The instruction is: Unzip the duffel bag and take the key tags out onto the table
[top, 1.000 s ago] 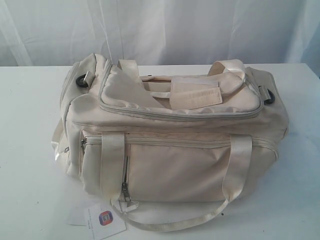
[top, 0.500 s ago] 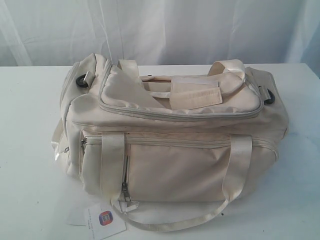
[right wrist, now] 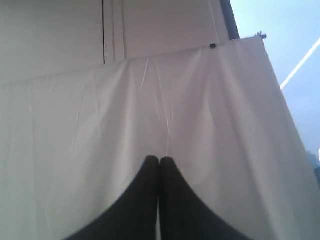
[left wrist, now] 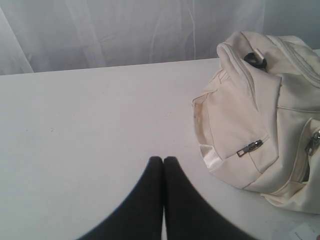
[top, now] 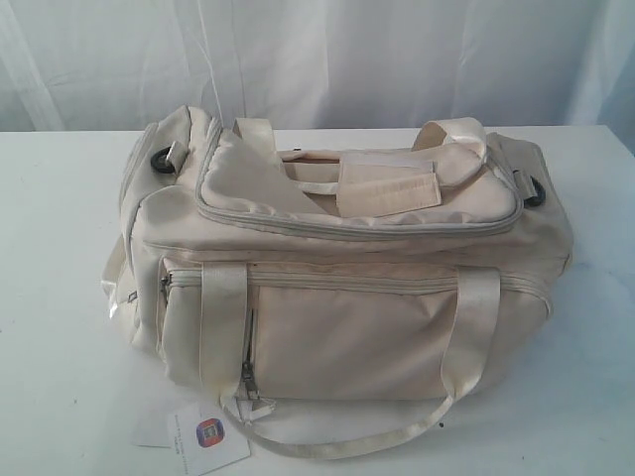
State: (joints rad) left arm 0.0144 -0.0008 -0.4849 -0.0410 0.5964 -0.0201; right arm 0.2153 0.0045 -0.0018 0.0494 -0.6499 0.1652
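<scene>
The table (top: 60, 208) is wide and bare around the duffel bag (top: 377, 337), which sits in the middle of it, fully zipped. It is soft and rests loose, so if I drag a zip with one arm and don't brace it with the other, I expect the whole bag to slide or fold instead of opening.

The bag has several zips: the track around the top flap (top: 347, 226), a long front pocket, and a side pocket whose pull (left wrist: 249, 148) faces my left wrist. The key tags show nowhere, presumably inside, so I could open the wrong compartment. The webbing handle (top: 223, 332) lies over the front zip and could snag me.

The paper hangtag (top: 206, 433) lies by the near edge, and I mustn't mistake it for the tags.

My left gripper (left wrist: 163, 159) hangs over bare table beside the bag's end, fingers pressed together. My right gripper (right wrist: 159, 159) is likewise closed and empty, aimed at the white curtain (right wrist: 100, 150), so it has farther to go to the bag.
</scene>
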